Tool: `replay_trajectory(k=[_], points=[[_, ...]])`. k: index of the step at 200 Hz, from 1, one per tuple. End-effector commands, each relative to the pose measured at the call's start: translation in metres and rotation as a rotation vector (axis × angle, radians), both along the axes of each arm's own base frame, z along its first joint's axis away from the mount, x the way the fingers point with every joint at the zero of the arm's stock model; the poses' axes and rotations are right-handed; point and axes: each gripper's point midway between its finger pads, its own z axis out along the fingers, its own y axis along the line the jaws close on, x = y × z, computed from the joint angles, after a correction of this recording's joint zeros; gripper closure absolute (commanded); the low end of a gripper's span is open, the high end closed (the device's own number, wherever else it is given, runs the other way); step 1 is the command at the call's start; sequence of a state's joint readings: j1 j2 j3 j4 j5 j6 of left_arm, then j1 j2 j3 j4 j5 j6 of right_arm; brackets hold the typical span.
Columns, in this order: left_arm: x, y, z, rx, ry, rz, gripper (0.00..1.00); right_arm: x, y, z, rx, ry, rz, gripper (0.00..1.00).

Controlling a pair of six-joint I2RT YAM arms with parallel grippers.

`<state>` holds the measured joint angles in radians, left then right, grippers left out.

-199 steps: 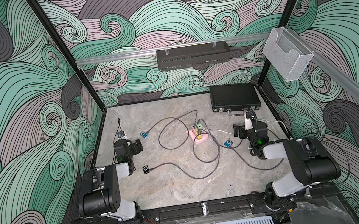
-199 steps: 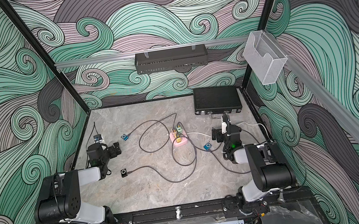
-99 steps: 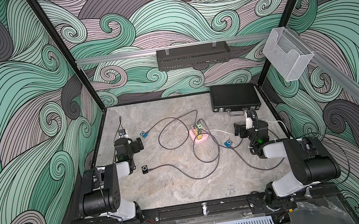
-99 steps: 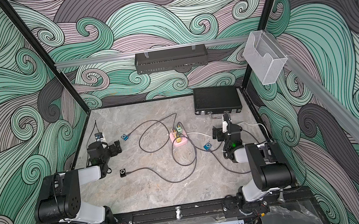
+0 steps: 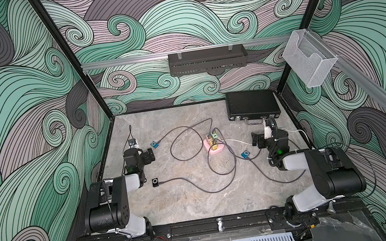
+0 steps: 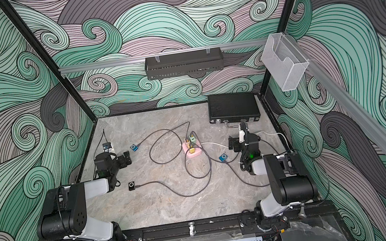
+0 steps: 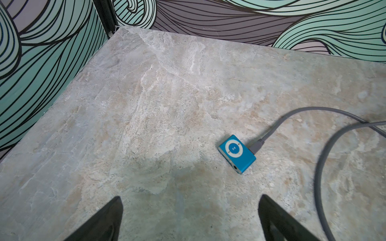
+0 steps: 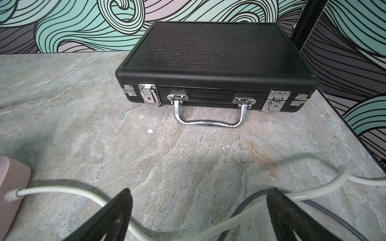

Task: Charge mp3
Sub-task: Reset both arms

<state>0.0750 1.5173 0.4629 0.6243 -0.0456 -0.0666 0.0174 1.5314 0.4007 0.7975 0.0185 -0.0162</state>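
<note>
I can't see inside the shut case [image 8: 208,52]; hub [image 5: 217,150] plugs are perhaps seated. Left gripper [image 7: 190,219], right gripper [image 8: 198,215]: spread, empty.

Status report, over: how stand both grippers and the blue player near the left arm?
Left gripper open, empty. Right gripper open, empty, above white cable. Blue player flat on table, gray cable at its side. Nothing in the way.

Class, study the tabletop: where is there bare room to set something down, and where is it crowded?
Free: the front strip of the table between left arm and right arm, short of the grey cables; and the back left corner, up to the black case. Crowded: the middle, where cables loop round the pink power strip.
</note>
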Motion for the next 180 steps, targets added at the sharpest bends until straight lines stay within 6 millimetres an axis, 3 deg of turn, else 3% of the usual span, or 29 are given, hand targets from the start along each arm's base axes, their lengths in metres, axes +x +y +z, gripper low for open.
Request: replay_trajectory(k=[1, 180], points=[[0.0082, -0.0003, 0.0086, 0.02, -0.022, -0.004, 0.01, 0.006, 0.0005, 0.0086, -0.014, -0.028, 0.012, 0.01], [0.0079, 0.0, 0.0088, 0.019, -0.023, -0.003, 0.01, 0.0058, 0.0006, 0.008, -0.009, -0.025, 0.014, 0.01]])
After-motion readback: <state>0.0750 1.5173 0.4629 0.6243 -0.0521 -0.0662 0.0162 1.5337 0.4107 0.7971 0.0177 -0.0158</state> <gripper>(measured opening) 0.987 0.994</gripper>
